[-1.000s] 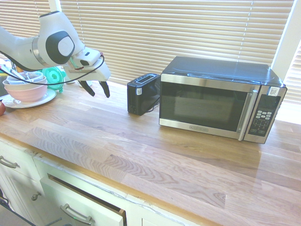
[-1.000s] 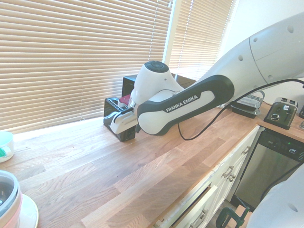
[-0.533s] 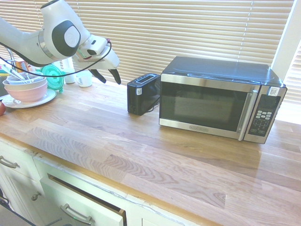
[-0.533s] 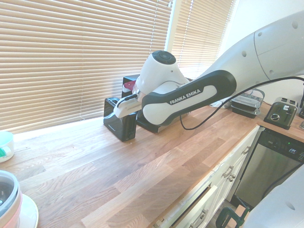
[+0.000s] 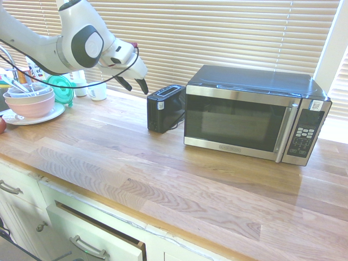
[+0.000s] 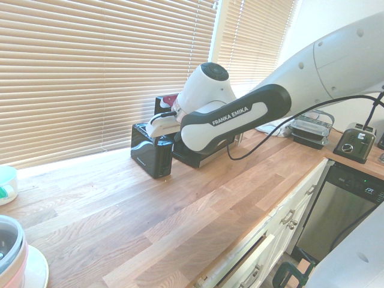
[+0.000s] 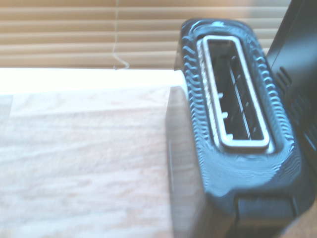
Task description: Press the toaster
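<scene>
The toaster [image 5: 165,107] is a small black box with a top slot and a white label on its end. It stands on the wooden counter against the left side of the microwave [image 5: 254,116]. My gripper [image 5: 136,86] hangs open in the air just left of the toaster and above it, black fingers pointing down, nothing between them. In the second exterior view the arm's wrist covers the space over the toaster [image 6: 149,150] and hides the fingers. The wrist view looks down into the toaster's slot [image 7: 233,94], with its lever end [image 7: 261,212] at the picture's lower edge.
Stacked bowls on a plate [image 5: 30,104], a teal object [image 5: 61,89] and a white cup [image 5: 98,90] sit at the counter's left end. Closed blinds run behind everything. A silver toaster [image 6: 355,143] and containers [image 6: 312,132] stand far along the counter. Drawers sit below the front edge.
The arm has swung toward the toaster and risen, carrying the open gripper from over the bowls' side to just above the toaster's left edge. The toaster has not moved.
</scene>
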You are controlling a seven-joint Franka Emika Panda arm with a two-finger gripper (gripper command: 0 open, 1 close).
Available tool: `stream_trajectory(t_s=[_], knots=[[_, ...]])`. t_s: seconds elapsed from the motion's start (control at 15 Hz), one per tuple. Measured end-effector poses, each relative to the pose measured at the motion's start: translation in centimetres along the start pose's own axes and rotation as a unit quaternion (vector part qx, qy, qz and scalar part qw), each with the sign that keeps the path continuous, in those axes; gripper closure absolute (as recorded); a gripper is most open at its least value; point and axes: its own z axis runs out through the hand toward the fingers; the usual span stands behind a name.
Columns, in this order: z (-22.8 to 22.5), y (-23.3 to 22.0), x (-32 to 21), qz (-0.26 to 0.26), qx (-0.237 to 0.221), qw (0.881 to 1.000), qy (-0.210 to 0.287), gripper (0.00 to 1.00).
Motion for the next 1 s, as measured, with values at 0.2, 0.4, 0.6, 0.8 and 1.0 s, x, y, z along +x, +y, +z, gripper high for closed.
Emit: stream_trajectory(t_s=[0.2,0.4,0.6,0.8,1.0], knots=[[0.6,-0.1,1.6,0.002,0.004,1.000,-0.001,0.00],[1.4,0.2,2.0,0.000,0.003,1.000,-0.009,0.00],[1.8,0.4,2.2,-0.002,0.004,1.000,-0.014,0.00],[1.6,0.5,2.7,-0.003,0.006,1.000,-0.013,0.00],[1.7,0.7,2.9,-0.002,0.006,1.000,-0.014,1.00]])
